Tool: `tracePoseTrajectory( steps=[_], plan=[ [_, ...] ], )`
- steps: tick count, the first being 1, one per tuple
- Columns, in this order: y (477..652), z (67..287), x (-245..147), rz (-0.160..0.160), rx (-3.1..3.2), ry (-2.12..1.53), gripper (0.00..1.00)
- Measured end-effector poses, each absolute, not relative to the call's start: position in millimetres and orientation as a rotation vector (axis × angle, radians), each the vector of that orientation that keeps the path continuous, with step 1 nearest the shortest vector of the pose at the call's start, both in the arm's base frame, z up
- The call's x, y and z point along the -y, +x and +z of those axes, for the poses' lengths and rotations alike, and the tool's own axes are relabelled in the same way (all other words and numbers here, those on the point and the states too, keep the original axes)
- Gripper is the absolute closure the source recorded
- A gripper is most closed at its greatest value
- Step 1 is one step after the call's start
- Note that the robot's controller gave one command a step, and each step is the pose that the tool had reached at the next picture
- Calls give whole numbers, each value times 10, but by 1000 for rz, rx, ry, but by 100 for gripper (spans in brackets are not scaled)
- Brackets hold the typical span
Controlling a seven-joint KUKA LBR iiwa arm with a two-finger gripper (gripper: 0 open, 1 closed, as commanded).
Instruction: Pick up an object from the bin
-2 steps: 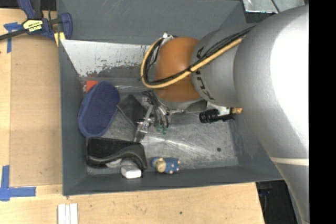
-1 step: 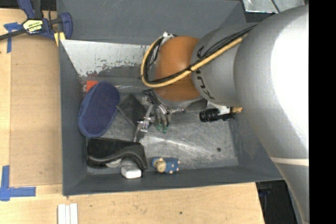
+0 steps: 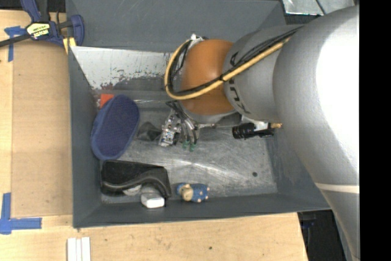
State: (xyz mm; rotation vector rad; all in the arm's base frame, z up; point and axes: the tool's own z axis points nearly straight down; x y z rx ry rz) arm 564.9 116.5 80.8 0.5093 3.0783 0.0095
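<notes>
Nearest, a small blue-and-yellow figurine (image 3: 193, 192) lies by a black curved piece (image 3: 131, 177). Mid-floor hangs the gripper (image 3: 177, 132), whether spread or closed cannot be told, just beside a blue oval pad (image 3: 115, 125) at the view's left wall (probably light and yielding; best pinched across its rim).

Much of the bin (image 3: 177, 209) beneath the arm (image 3: 317, 101).

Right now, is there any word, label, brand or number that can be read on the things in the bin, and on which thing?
None can be read.
The blue oval pad, the black curved thing, the small white piece and the black pen-like thing show no legible text.
</notes>
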Motion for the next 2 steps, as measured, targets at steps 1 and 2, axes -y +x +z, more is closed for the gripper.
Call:
tracePoseTrajectory(
  steps=[1,2],
  plan=[
    [5668,1107,-1156,3,-3093,513,100],
    [5693,1727,-1145,5,-3091,512,100]
  ],
)
